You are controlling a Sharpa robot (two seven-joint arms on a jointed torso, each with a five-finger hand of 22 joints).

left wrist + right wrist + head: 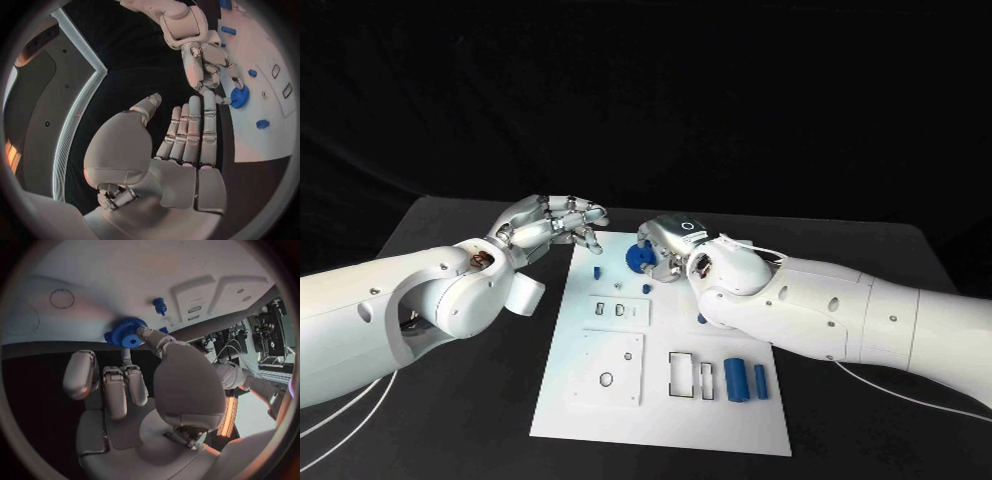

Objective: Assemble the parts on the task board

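Right hand: your right hand [672, 243] sits over the far end of the task board [603, 412], and its fingers [145, 333] grasp the blue gear [639, 260]; the right wrist view shows a thumb tip and a fingertip pressed on the gear's hub.

Left hand: your left hand [557, 222] hangs over the black counter [459, 225] just beside the board's far left corner, released, holding nothing (in the left wrist view its fingers [194, 130] lie straight and side by side, thumb apart).

Gear: it is at the far end of the board, near the middle of its width. You cannot tell from these views whether it is seated on the board or held just above it.

Small blue peg: 1 stands upright [160, 305] on the board close to the gear; the head view puts it [597, 271] to the gear's left.

Near end of the board: 2 blue cylinders [736, 380] [762, 380] lie side by side toward the right edge, next to 2 narrow rectangular slots [681, 374].

Raised plate: a white square plate [606, 368] with an oval opening sits on the board's near left part.

Middle block: a small white block [617, 311] with 2 slots lies between the gear and that plate.
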